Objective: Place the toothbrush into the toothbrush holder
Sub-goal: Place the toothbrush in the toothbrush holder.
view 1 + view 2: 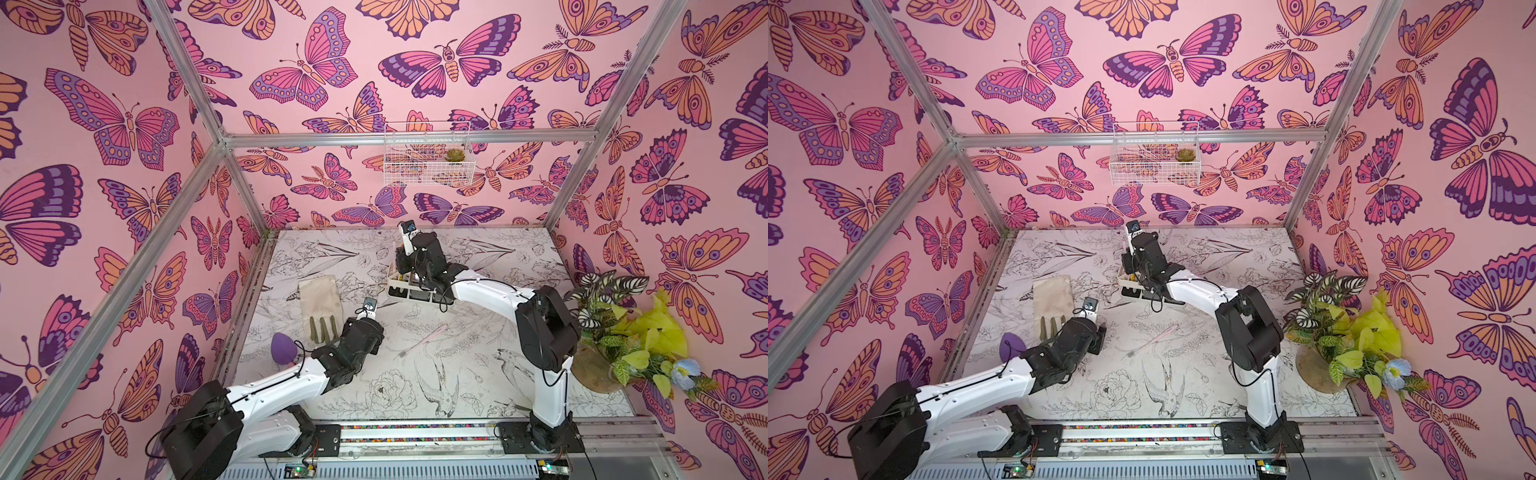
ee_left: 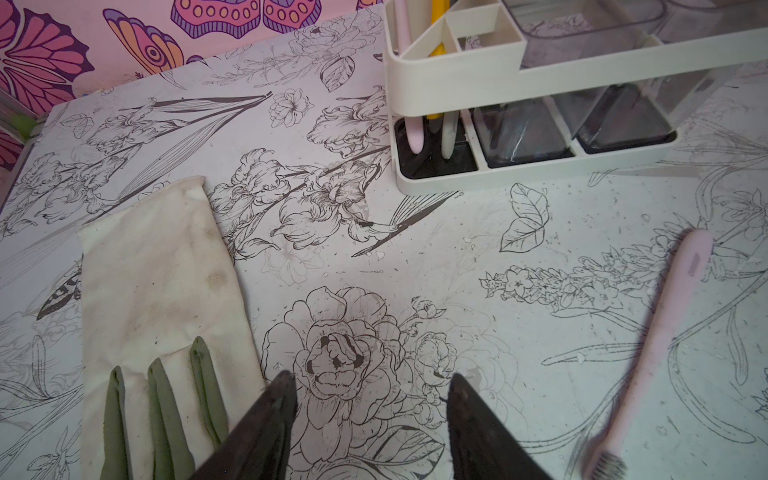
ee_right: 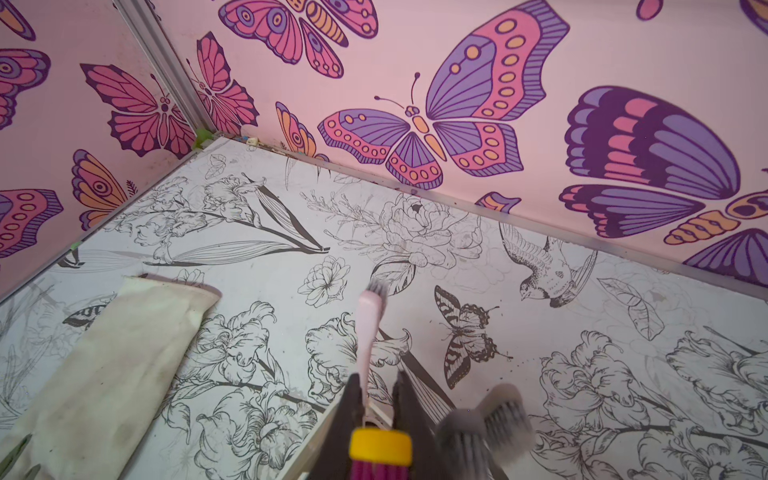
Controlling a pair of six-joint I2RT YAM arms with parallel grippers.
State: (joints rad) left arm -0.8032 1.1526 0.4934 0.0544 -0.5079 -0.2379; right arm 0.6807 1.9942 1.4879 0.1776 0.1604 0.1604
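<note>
Nearest me, the left arm (image 1: 266,390) lies low across the near-left of the tabletop (image 1: 478,374). The right arm (image 1: 486,289) reaches to the far middle. A cream glove (image 2: 158,270) lies flat at the left, and just right of it the left gripper (image 2: 371,376) hovers empty over bare print, jaws about half apart.

Far of that stands the toothbrush holder (image 2: 540,70), a white rack with its divided slot section at the left end and two clear-grey cups to the right. The right gripper (image 3: 377,376) stands directly over the slot end, jaws nearly closed on the pink toothbrush (image 3: 368,324), which points head-up and is pinched on its upper handle.

From the left wrist a pink handle shows in the slot section, its tip down on the dark floor beside a yellow and a whitish handle. I take it for the held brush, so it looks seated or nearly so.

A second pink toothbrush (image 2: 665,324) lies flat on the tabletop, near of the holder and well apart from it, bristles toward the near side.

Either brush should handle as light, stiff and smooth, and could swivel in a narrow pinch. The mid-to-upper handle is the place to hold it, never the soft bristles. The holder looks light too, and a handle catching a divider could shove it.
</note>
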